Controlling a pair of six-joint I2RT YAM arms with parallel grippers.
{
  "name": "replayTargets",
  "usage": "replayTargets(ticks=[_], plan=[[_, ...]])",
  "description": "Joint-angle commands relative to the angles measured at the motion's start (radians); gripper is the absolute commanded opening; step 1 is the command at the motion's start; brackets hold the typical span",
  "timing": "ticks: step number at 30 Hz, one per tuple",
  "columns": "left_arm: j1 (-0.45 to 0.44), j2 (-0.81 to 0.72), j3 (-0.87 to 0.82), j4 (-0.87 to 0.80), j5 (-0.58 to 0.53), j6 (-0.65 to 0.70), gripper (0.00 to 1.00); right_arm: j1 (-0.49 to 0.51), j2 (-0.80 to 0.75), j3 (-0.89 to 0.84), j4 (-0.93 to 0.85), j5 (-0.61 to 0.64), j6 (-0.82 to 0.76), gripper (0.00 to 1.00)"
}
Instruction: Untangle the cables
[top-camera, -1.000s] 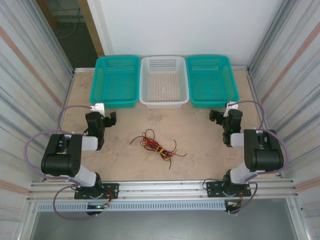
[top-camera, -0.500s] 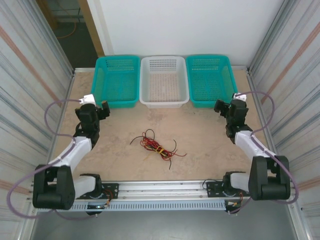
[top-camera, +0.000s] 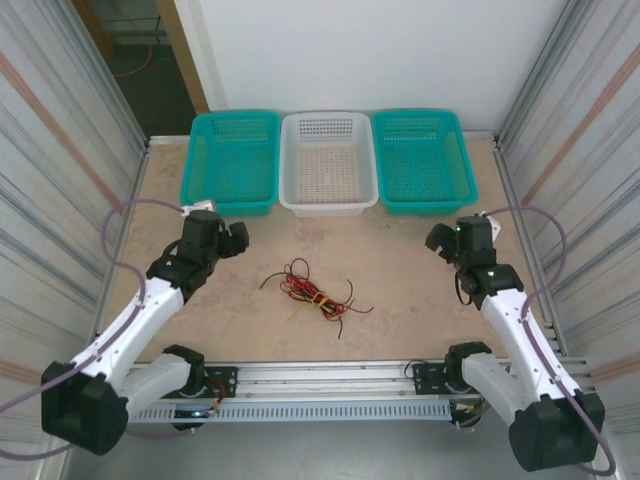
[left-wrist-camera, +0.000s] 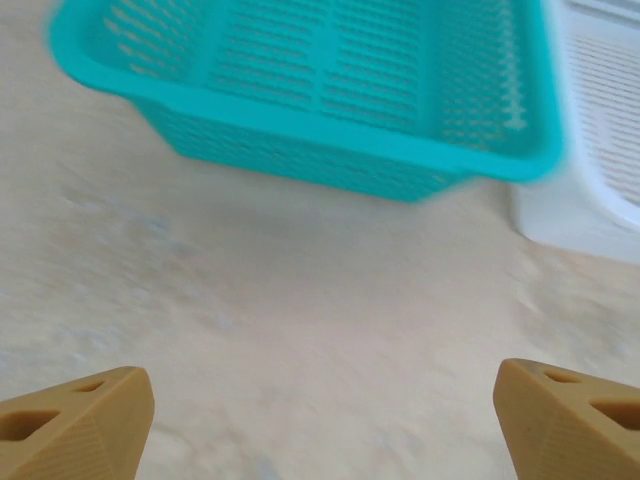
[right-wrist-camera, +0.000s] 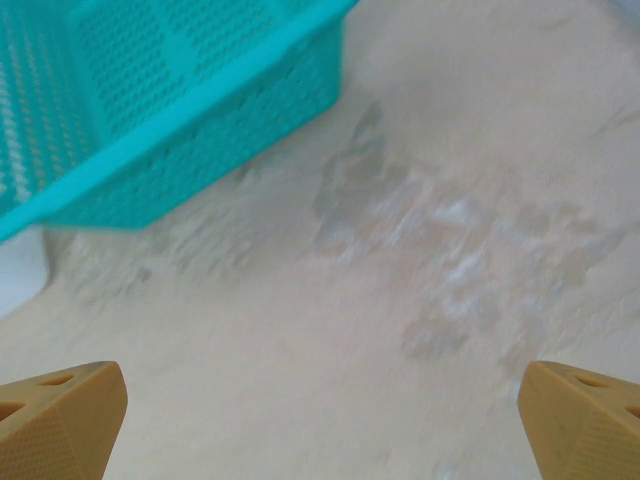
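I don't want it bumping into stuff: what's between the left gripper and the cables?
Nothing is in the way. In the top view, just bare table lies between the left gripper and the cables.

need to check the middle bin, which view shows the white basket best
Top external: the whole white basket shows there, rim to floor. The left wrist view catches a blurred corner of it at the right edge. The right wrist view has a white sliver at its left edge, probably the same basket.
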Motion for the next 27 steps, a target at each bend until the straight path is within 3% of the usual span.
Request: replayTargets(ticks=[1,3,5,7,8,11,13,17,27], plan=[[-0.026,-0.076,0.013,-0.124,0.181,-0.112,0.9,0.268,0.066,0.107,-0.275,0.138,0.156,0.99],[-0.033,-0.109,-0.004,-0.138,0.22,-0.14,0.9,0.47,0.145,0.187,-0.383,0.312,0.253,0.99],[-0.032,-0.136,-0.024,-0.135,0.246,-0.155,0.9,0.685,0.194,0.223,-0.355,0.4,0.204,0.99],[-0.031,-0.147,-0.027,-0.127,0.256,-0.162,0.9,0.854,0.215,0.212,-0.222,0.403,0.084,0.97],[-0.029,-0.142,-0.02,-0.125,0.265,-0.165,0.91,0.907,0.233,0.222,-0.164,0.33,0.031,0.95],[-0.02,-0.105,0.015,-0.136,0.274,-0.194,0.89,0.987,0.332,0.287,-0.121,0.125,-0.05,0.84],[-0.019,-0.079,0.038,-0.175,0.232,-0.239,0.87,1.034,0.413,0.347,-0.16,0.116,-0.067,0.82],[-0.018,-0.077,0.007,-0.157,0.206,-0.308,0.86,1.038,0.545,0.423,-0.19,0.06,-0.088,0.71],[-0.016,-0.135,-0.027,-0.203,0.128,-0.346,0.87,1.084,0.699,0.509,-0.17,0.08,-0.134,0.63]])
